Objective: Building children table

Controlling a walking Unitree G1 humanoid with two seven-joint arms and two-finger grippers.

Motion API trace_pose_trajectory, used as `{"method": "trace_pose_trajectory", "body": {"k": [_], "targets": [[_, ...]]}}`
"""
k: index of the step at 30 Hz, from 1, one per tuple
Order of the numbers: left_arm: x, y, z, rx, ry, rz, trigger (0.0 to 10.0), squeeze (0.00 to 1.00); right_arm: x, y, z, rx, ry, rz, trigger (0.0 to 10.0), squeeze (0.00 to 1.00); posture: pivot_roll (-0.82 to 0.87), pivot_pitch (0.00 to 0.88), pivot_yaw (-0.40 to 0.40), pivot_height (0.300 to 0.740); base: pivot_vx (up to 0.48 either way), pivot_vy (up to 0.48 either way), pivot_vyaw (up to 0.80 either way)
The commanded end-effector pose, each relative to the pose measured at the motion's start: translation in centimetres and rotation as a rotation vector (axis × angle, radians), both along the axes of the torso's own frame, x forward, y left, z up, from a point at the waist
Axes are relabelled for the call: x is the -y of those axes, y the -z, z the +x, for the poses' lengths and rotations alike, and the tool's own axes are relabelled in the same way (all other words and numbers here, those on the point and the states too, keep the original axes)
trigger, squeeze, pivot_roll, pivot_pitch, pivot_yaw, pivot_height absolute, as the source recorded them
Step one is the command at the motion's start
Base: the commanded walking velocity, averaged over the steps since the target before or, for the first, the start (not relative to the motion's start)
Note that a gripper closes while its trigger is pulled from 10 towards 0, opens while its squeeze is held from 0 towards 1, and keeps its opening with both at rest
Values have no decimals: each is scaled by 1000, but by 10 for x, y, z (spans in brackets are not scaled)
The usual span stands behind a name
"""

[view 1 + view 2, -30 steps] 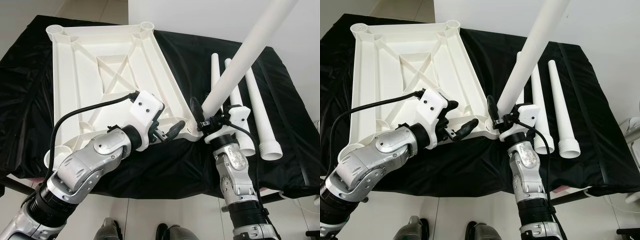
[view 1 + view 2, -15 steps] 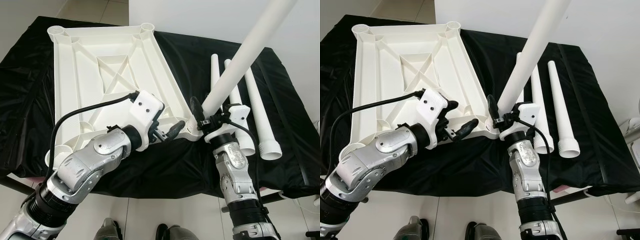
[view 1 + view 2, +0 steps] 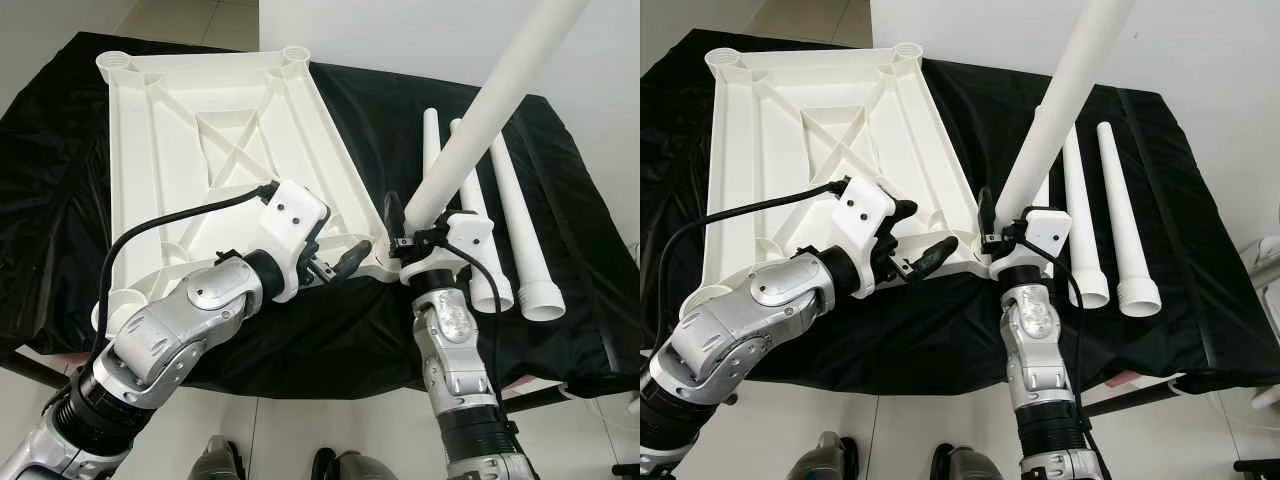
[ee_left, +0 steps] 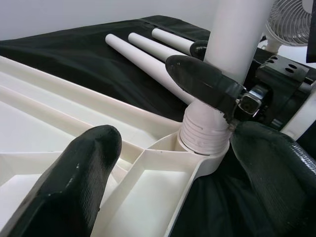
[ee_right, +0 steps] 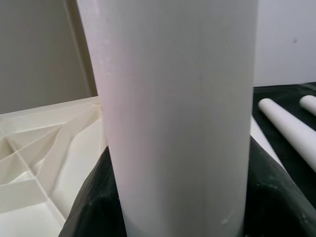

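One leg going into the corner socket

Right gripper [image 3: 998,222]: jaws closed around the long white plastic table leg [image 3: 1065,90], low on its shaft, just above the threaded end. Leg runs from lower centre of frame up to the upper right, tilted.

Left gripper [image 3: 925,256]: jaws spread, holding nothing. Fingers straddle the near right corner of the white ribbed plastic tabletop [image 3: 790,130], which lies upside down on the black cloth [image 3: 1160,300] at upper left.

Left wrist view: the leg's ribbed threaded collar [image 4: 205,131] sits in the round corner socket [image 4: 197,158], threads visible above the rim, so I judge it not fully seated.

Three more white tapered legs [image 3: 1120,230] lie side by side on the cloth, right of centre.

Step in hand: fitting the first leg. Other three sockets look empty.

Next move likely needs the leg brought square to the socket, then twisted down while the left gripper steadies the corner. Risk: cross-threading if it stays tilted.
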State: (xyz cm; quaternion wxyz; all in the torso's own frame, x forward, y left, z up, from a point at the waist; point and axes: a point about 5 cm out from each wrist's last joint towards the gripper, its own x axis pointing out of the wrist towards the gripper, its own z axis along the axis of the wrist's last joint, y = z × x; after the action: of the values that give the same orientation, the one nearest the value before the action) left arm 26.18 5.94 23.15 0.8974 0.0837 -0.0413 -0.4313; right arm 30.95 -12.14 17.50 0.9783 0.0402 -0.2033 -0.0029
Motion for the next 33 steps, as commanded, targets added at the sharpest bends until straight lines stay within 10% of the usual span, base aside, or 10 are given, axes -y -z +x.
{"method": "trace_pose_trajectory", "body": {"k": [1,33], "targets": [[5,4,-9,-33,158,26,10000,0,11,50,-3,-243,78,-2,10000,0,123,198,-70,740,0,0,0],[6,3,-8,-36,150,22,10000,0,-7,50,-8,-281,191,27,10000,0,133,199,-80,740,0,0,0]]}}
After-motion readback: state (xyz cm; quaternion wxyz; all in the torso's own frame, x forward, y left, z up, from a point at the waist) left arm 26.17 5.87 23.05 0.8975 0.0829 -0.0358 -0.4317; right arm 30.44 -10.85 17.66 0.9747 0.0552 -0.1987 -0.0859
